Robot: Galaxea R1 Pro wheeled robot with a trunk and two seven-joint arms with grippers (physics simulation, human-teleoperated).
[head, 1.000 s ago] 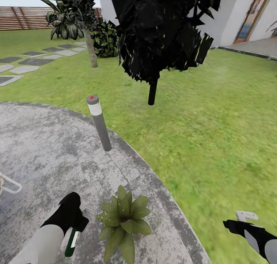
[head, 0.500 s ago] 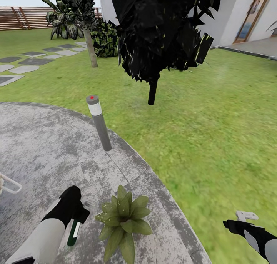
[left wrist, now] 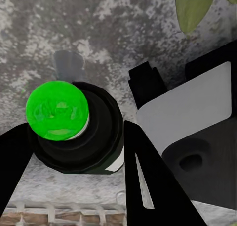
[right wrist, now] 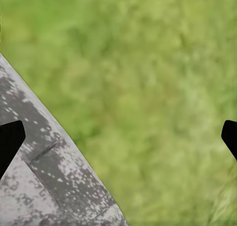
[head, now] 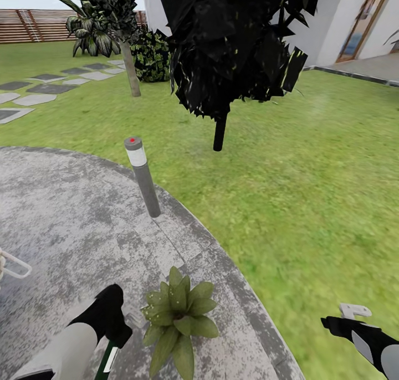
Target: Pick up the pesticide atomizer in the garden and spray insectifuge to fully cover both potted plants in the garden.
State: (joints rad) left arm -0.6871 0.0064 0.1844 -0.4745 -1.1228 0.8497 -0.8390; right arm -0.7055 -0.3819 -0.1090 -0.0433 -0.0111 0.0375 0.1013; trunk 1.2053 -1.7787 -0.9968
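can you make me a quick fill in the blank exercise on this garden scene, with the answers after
1. The pesticide atomizer is held in the robot's ____ gripper.
2. The potted plant stands on the grey ____, not on the lawn.
3. The grey bollard light has a small ____ dot on its cap.
4. The right gripper hangs over the ____.

Missing words: left; patio; red; lawn

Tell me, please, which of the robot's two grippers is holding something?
The left gripper: it is shut on the dark green pesticide atomizer beside the potted plant. The right gripper hangs open and empty above the lawn's edge.
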